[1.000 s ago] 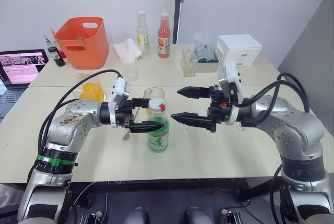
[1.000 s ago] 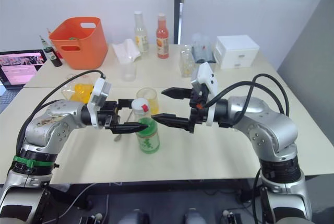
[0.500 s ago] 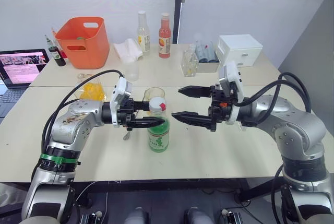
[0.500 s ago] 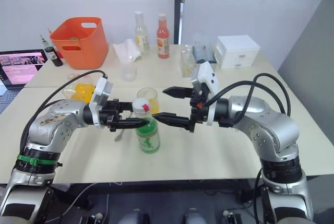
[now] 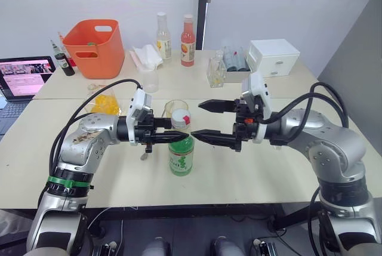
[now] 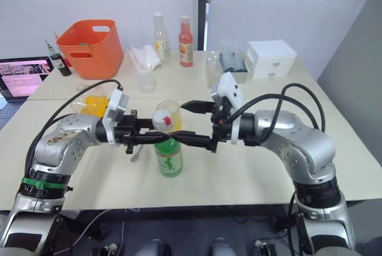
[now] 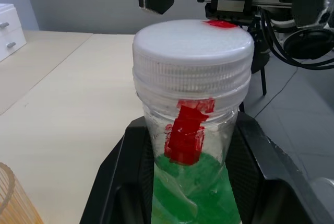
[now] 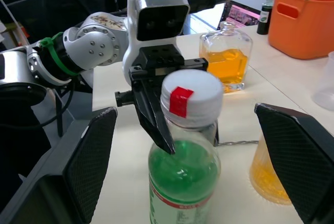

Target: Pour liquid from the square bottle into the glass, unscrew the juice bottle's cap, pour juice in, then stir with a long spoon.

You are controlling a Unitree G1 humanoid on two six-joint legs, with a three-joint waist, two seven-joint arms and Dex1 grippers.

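Two tools are working the juice bottle (image 5: 181,154), standing mid-surface by the glass (image 5: 173,110): left tool (image 5: 176,138) is clamping its neck under the cap (image 7: 193,51), right tool (image 5: 199,120) is hanging w/ fingers spread wide beside the cap. Risk, imo: right tool is sitting off-centre, so closing could shove the bottle, tipping it into the glass. Label's green lettering isn't legible.

The long spoon (image 5: 145,154) lies mostly hidden behind the left end effector (image 5: 173,138).
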